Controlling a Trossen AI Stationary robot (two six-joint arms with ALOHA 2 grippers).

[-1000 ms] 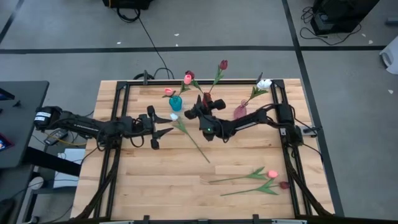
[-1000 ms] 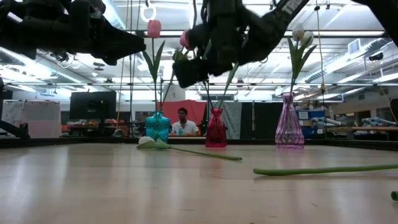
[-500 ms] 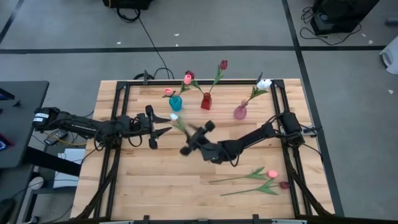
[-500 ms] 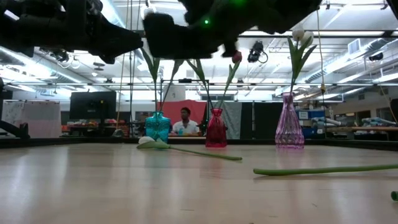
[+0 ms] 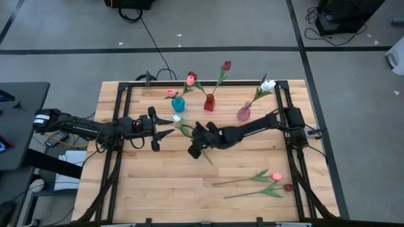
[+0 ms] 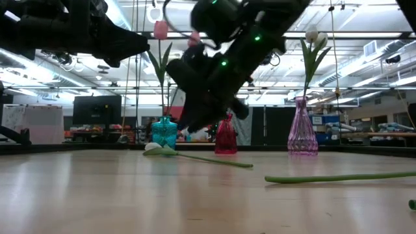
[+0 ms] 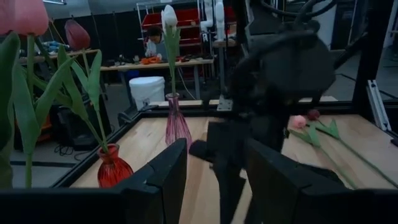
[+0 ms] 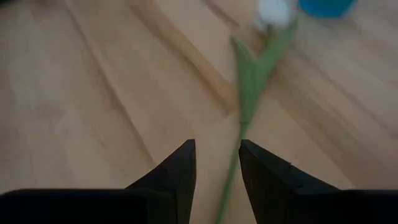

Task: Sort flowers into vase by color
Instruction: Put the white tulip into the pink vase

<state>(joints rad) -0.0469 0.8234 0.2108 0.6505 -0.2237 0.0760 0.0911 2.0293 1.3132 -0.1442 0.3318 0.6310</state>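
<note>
A white tulip (image 5: 177,118) lies on the table, its green stem (image 5: 201,150) running toward the near right. My right gripper (image 5: 195,151) is open and points down over the stem's middle. In the right wrist view its fingers (image 8: 181,169) stand on either side of the stem (image 8: 235,168) without touching it. My left gripper (image 5: 167,127) is open and empty, held above the table left of the tulip's head. The teal vase (image 5: 178,104) holds pink tulips, the red vase (image 5: 209,102) two dark red ones, and the pink vase (image 5: 243,113) a white one.
Two more tulips, one with a pink head (image 5: 276,176) and one with a dark red head (image 5: 288,187), lie near the table's near right corner, stems pointing left. The three vases stand in a row at the far edge. A person (image 7: 152,38) sits in the room behind.
My right gripper has gone from beside the red vase toward the table's near edge, then tipped down and dropped low over the lying white tulip's stem. The tulip has kept still.
</note>
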